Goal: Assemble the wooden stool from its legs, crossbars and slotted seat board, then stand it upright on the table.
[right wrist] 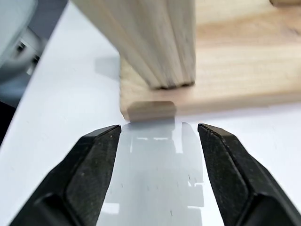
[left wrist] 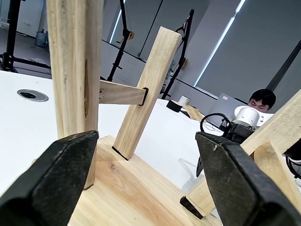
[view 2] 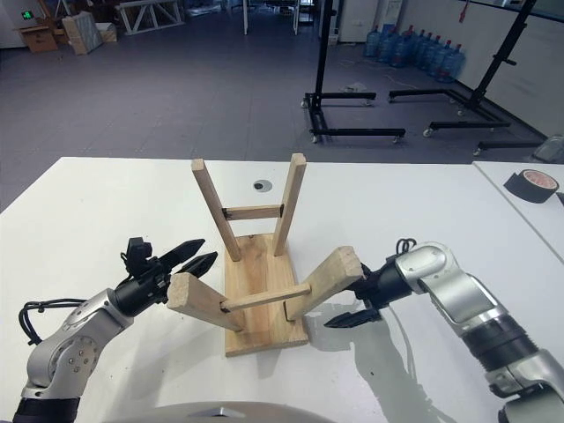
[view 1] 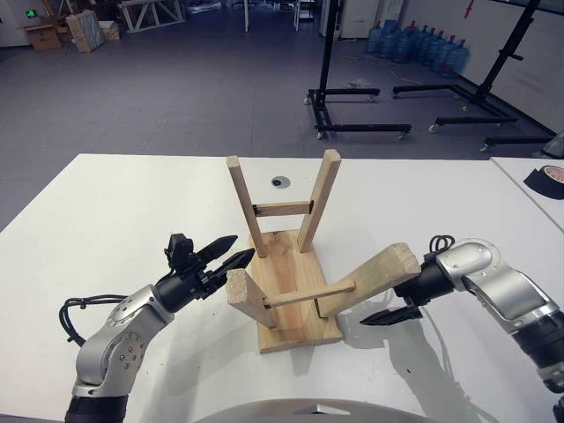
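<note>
Right gripper point(right wrist: 159, 128) spread by seat board point(right wrist: 244, 80); wrist view reveals shadow on board's edge.

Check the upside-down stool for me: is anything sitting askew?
Yes. The near legs, joined by their crossbar, lean steeply towards the robot, while the far legs stand nearly upright on the seat board. Whether they're seated in their slots, I can't tell.

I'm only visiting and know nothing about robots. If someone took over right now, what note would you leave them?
Left gripper: open, empty, by the top of the near left leg.
Right gripper: open, empty, low over the table beside the near right leg.
Stool: upside down, seat board flat on the table, four legs up, both crossbars in.
Done: assembly, it seems; the near pair leans.
To do: check the fit, then stand it upright.
</note>
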